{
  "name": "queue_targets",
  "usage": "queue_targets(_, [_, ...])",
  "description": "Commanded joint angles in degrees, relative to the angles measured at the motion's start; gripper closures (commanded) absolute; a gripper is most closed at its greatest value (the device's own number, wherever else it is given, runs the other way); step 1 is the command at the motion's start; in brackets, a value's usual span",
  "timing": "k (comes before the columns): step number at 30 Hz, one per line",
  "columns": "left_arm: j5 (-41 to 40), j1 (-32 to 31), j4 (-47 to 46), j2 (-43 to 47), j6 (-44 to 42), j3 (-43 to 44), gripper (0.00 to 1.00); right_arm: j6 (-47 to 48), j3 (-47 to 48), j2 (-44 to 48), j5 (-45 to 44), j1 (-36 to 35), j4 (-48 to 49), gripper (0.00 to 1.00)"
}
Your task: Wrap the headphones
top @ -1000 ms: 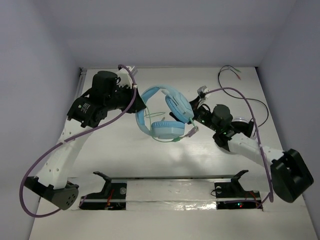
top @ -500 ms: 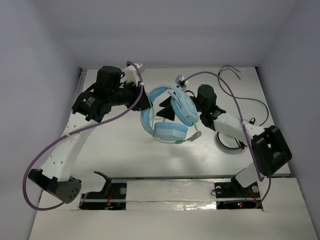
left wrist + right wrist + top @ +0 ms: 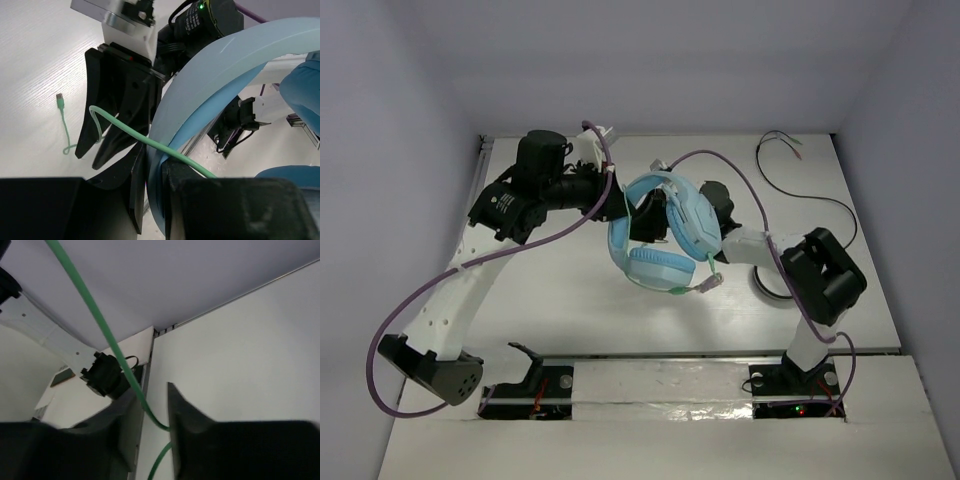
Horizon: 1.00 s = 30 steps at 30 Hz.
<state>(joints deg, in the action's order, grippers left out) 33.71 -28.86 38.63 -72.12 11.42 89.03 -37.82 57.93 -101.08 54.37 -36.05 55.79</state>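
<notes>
Now right gripper (image 3: 151, 395) nearer headphones (image 3: 660, 268).

Top camera looks down from behind; wrist cameras sit close behind left gripper (image 3: 155, 172) and right gripper (image 3: 151, 407) (sharing the cable (image 3: 145, 141)).

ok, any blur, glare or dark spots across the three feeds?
Top external: even light, sharp, faint shadow on the table near the headphones. Left wrist: left gripper near-black and soft at the bottom, headband crowding the frame. Right wrist: cable blurred close to the lens, right gripper a dark silhouette.
</notes>
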Motion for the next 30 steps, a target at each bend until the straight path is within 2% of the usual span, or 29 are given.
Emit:
queue_targets(1, [2.5, -0.1, -3.1, 2.7, 1.3, -0.1, 1.00, -5.2, 2.0, -0.8, -2.8, -0.3, 10.9, 0.68])
queue_targets(2, [1.8, -0.1, -2.5, 2.9, 1.0, -0.3, 1.00, -4.4, 1.3, 0.3, -4.3, -0.3, 9.0, 0.84])
queue_targets(4, [0.0, -0.1, -1.5, 4.3, 0.0, -2.7, 1.00, 0.5, 1.2, 2.3, -10.4, -0.3, 4.4, 0.95])
queue_targets(5, [-0.5, -0.1, -1.5, 5.0, -0.1, -3.9, 1.00, 2.6, 2.3, 3.4, -13.1, -0.3, -2.4, 1.00])
queue_targets(8, [-2.0, -0.1, -1.8, 7.4, -0.1, -9.3, 1.00, 9.2, 3.9, 8.1, -28.1, 0.2, -13.1, 1.00])
queue_targets(13, [-4.3, -0.1, -2.7, 10.6, -0.3, -15.3, 1.00, 13.8, 4.1, 16.9, -41.9, 4.1, -20.5, 1.00])
queue_targets(15, [-4.3, -0.1, -3.3, 11.0, -0.3, -15.5, 1.00, 16.8, 5.3, 19.4, -43.3, 4.7, -26.8, 1.00])
queue_targets(19, [-5.2, -0.1, -6.1, 11.4, 0.6, -15.0, 1.00, 18.1, 5.1, 21.3, -41.7, 4.7, -30.0, 1.00])
queue_targets(23, [-0.8, -0.1, -9.5, 11.4, 1.8, -14.1, 1.00, 17.3, -0.2, 21.5, -39.1, 4.7, -29.4, 1.00])
queue_targets(26, [0.2, -0.1, -12.0, 11.3, 2.8, -13.5, 1.00, 15.4, -3.8, 22.1, -35.9, 4.7, -26.0, 1.00])
queue_targets(30, [1.3, -0.1, -13.3, 10.5, 3.5, -11.5, 1.00, 14.7, -6.8, 22.8, -32.9, 4.1, -26.5, 1.00])
